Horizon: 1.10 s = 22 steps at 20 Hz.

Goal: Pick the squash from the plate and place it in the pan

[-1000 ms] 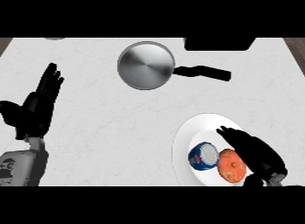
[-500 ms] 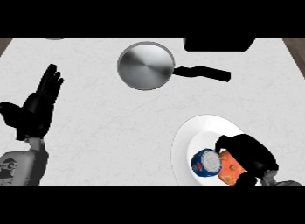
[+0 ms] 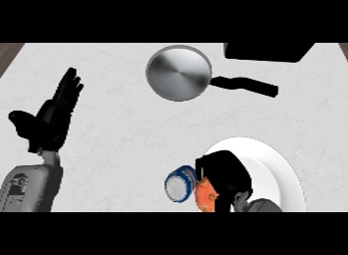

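Note:
The orange squash [image 3: 206, 198] shows at the left rim of the white plate [image 3: 283, 162] at the lower right, mostly hidden under my right hand [image 3: 224, 174]. That hand comes in from the bottom edge with its fingers curled over the squash. The steel pan [image 3: 178, 72] lies empty at the top centre, well away from the hand, its black handle [image 3: 243, 84] pointing right. My left hand [image 3: 55, 112] rests open at the left, fingers up.
A blue and white round object [image 3: 179, 183] lies tilted just off the plate's left rim, touching the squash. A black block [image 3: 268, 50] sits at the top right behind the pan's handle. Wooden edges flank the counter at both top corners.
My right hand closed over the squash and shifted left across the plate with it. The blue and white object moved left off the plate's rim. The left hand stayed put.

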Available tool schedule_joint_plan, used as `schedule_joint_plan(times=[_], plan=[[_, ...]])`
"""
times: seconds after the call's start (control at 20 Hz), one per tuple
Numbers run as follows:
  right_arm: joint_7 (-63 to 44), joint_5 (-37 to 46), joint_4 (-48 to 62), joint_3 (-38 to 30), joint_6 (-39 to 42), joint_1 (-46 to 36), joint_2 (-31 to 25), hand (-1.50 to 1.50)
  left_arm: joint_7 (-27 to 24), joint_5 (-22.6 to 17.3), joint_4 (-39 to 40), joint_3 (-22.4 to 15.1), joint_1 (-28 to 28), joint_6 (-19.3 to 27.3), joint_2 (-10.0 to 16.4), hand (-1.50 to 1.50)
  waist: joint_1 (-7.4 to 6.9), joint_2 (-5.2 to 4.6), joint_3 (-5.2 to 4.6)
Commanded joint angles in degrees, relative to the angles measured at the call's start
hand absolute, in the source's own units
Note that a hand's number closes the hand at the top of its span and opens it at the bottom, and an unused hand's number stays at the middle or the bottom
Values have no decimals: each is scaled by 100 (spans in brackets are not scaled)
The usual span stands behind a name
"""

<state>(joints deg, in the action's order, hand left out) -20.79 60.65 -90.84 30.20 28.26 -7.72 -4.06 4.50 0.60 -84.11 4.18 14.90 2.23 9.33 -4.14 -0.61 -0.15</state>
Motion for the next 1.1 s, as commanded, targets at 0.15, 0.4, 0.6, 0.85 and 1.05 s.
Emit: schedule_joint_plan(times=[0.15,0.4,0.6,0.85,1.05], plan=[[-1724,-65,82,812,-1041,-1231,396,150,-5,53,117,-194,153,-56,-122,0,-293,-5,6],[-2747,31,89,1161,-2220,-2219,403,150,140,-6,192,-174,414,-104,-104,0,-331,6,12],[-3677,-223,276,1214,-2802,-3196,405,150,38,92,281,-230,429,-27,-173,0,-367,-7,0],[-4465,-499,955,1009,-3650,-4332,406,150,-30,79,376,-183,458,-55,-136,0,-383,-40,-3],[-4334,-1035,1423,487,-4733,-4611,405,150,78,132,349,-217,579,-40,-112,0,-377,-97,11]])
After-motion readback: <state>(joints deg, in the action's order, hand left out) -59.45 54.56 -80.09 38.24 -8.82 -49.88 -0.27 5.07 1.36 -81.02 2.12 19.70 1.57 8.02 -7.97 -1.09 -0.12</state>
